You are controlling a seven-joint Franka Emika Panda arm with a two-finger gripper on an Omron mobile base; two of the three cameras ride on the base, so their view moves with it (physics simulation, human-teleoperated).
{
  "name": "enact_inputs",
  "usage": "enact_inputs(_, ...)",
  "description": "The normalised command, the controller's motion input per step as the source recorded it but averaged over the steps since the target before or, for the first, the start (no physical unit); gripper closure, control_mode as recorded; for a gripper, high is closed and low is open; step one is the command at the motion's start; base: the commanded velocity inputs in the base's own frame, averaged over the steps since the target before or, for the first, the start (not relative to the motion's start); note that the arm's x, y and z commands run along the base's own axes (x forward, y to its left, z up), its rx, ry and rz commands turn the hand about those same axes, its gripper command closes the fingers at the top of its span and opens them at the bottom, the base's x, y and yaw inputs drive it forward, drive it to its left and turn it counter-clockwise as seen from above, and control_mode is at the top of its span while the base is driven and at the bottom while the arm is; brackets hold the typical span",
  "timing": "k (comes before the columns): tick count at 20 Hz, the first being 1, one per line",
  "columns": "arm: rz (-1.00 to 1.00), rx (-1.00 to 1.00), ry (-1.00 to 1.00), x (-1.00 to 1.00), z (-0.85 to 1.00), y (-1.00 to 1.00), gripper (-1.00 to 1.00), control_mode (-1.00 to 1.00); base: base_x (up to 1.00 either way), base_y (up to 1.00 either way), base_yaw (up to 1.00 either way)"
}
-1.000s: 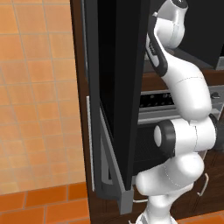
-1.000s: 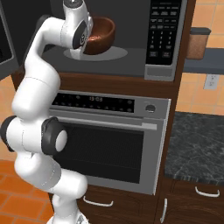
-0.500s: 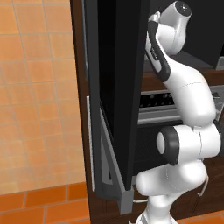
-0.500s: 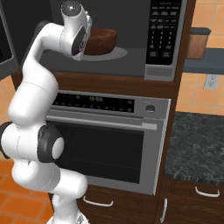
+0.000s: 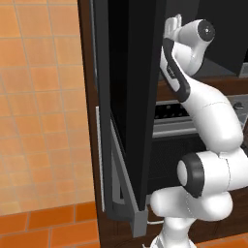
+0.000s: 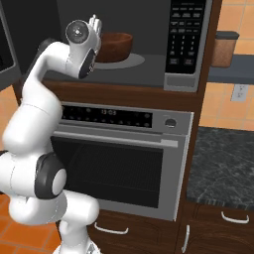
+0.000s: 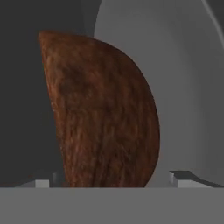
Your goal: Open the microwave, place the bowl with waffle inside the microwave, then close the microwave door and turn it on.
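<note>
Dark grey microwave [image 6: 149,64] cavity, door swung wide at my left: the bowl [image 6: 114,46] sits on the turntable [image 7: 183,87], straight ahead of my tool [image 7: 109,178], whose tips stand apart either side, gripping nothing.

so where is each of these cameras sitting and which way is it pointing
Left base view: behind the arm's left, facing forward past the open microwave door; the white arm rises at right.
Right base view: behind the arm's right, facing the microwave over the oven; the arm rises at left toward the bowl.
Hand view: on the hand, rolled sideways, close on the bowl on the turntable; open fingers at bottom.
Right base and hand views share the bowl.
</note>
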Motion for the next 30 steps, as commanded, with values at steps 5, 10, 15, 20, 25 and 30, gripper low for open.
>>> enact_inputs(5,0.00,0.00,0.06,-0.57,0.64,-0.03,-1.00,-1.00,0.00,0.00,0.00)
enact_inputs(10,0.00,-0.04,0.00,-1.00,0.10,-0.03,-1.00,-1.00,0.00,0.00,0.00)
enact_inputs(15,0.03,-0.18,0.00,-1.00,-0.12,-0.17,-1.00,-1.00,0.00,0.00,0.00)
enact_inputs(20,0.08,-0.25,0.00,-1.00,-0.21,-0.17,-1.00,-1.00,0.00,0.00,0.00)
enact_inputs(25,0.26,-0.53,0.00,-0.94,0.00,-0.18,-1.00,-1.00,0.00,0.00,0.00)
enact_inputs(30,0.38,-0.94,-0.04,-0.83,-0.07,-0.25,-1.00,-1.00,0.00,0.00,0.00)
